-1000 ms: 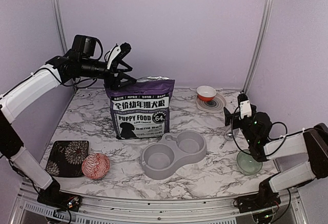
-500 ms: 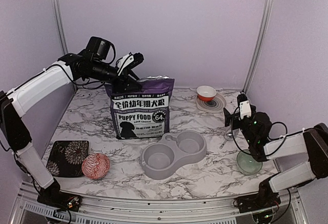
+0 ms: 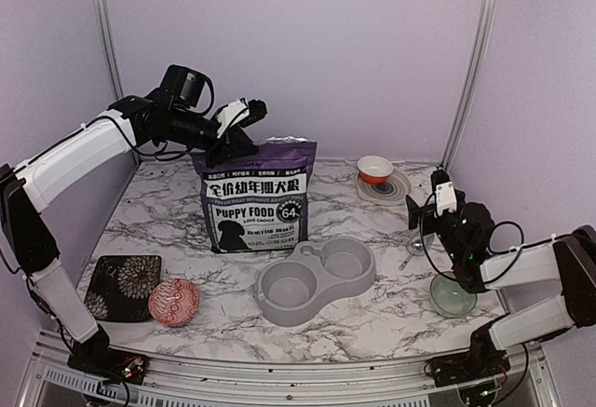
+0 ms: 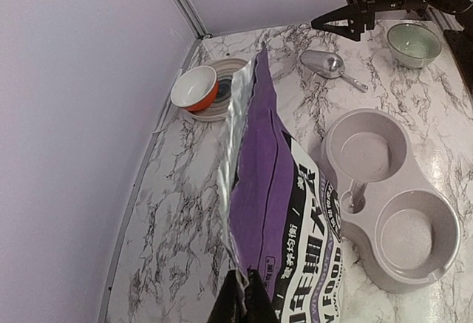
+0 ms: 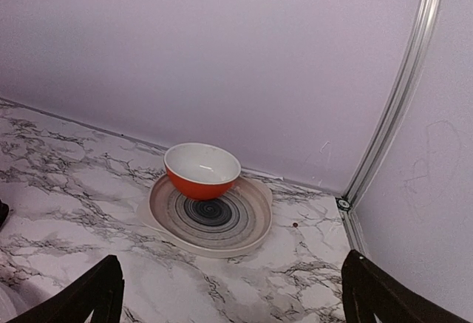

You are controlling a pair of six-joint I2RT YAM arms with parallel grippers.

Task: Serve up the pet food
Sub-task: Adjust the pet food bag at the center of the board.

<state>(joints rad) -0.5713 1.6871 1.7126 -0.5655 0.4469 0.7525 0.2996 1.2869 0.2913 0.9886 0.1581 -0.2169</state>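
left gripper [image 4: 240, 293]: closed, pinching the top left corner of the purple bag [image 3: 253, 197] at its silver seam, high at the far left
right gripper [image 5: 230, 264]: wide open and holding nothing, above the right side of the counter [image 3: 391, 323], facing the far right corner
pet food: no pellets can be made out in any view, so I cannot tell where they lie
purple bag: upright at the far middle, printed face toward the near edge
grey feeder [image 3: 317, 278]: two wells, just near and right of the bag
metal scoop [image 4: 329, 64]: lying on the counter between the feeder and the right arm
orange bowl [image 5: 202, 169]: on the striped plate [image 5: 251, 212], far right corner
pale green bowl [image 3: 453, 297]: near right, below the right arm
dark patterned dish [image 3: 121, 286]: near left, with a red patterned bowl [image 3: 173, 300] touching its right edge
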